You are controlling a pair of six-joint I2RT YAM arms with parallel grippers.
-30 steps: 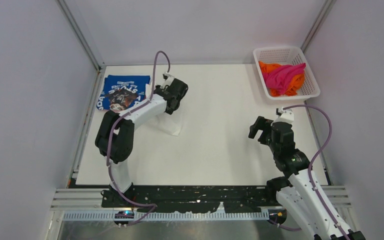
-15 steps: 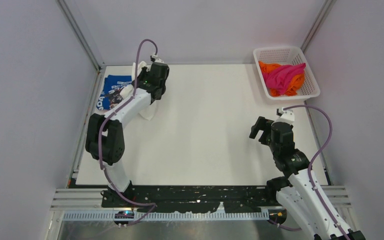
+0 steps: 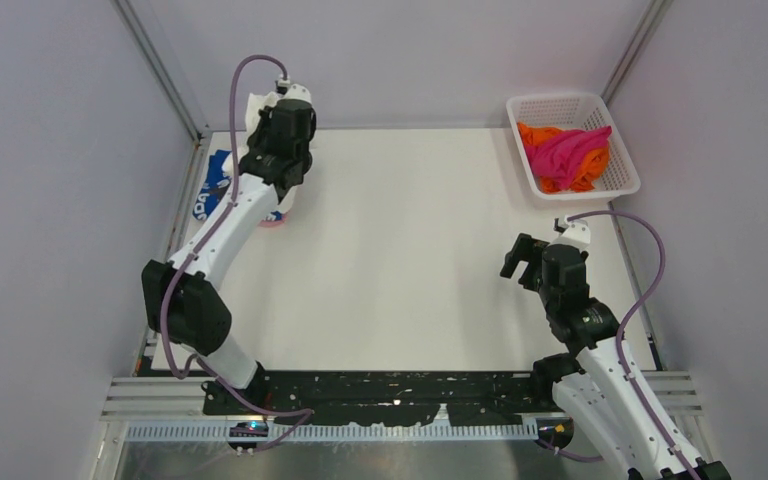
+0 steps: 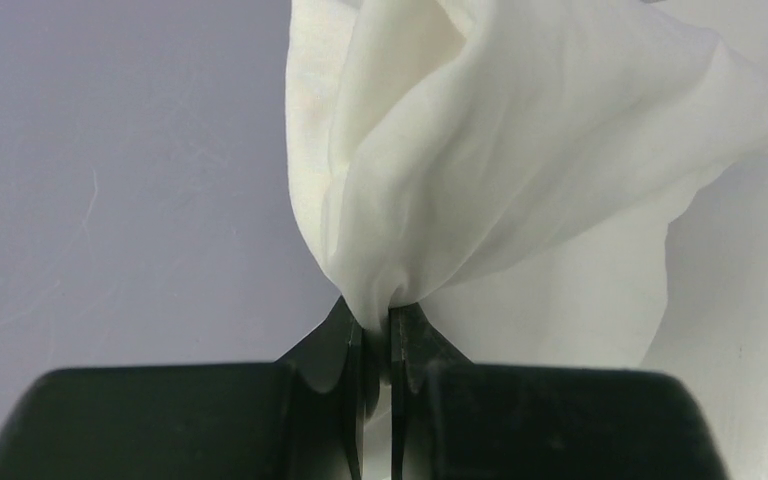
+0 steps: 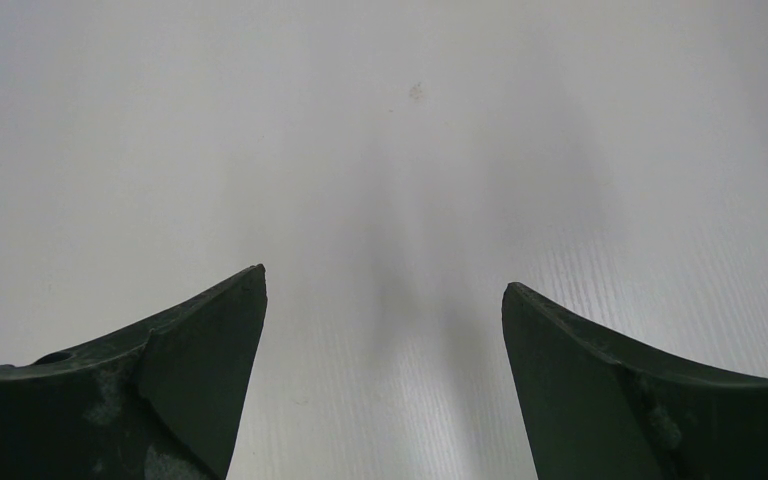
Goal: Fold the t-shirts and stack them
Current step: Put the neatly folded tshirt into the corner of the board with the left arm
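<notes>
My left gripper (image 4: pixel 377 330) is shut on a bunched fold of a white t-shirt (image 4: pixel 520 150), which billows up and to the right of the jaws. In the top view the left gripper (image 3: pixel 268 112) is raised at the back left corner with white cloth (image 3: pixel 256 104) at its tip. More white cloth and an edge (image 3: pixel 276 212) of pink cloth show under the arm. A folded blue t-shirt with white lettering (image 3: pixel 210 188) lies flat below, partly hidden by the arm. My right gripper (image 3: pixel 513 262) stands open over bare table at the right, nothing between its fingers (image 5: pixel 210 340).
A white mesh basket (image 3: pixel 620 172) at the back right corner holds a magenta t-shirt (image 3: pixel 565 150) over an orange one (image 3: pixel 533 133). Grey walls and metal frame posts close in the table on the left, back and right.
My left arm has swung left and back, lifting the white t-shirt from beside the blue shirt. The right arm has stayed still.
</notes>
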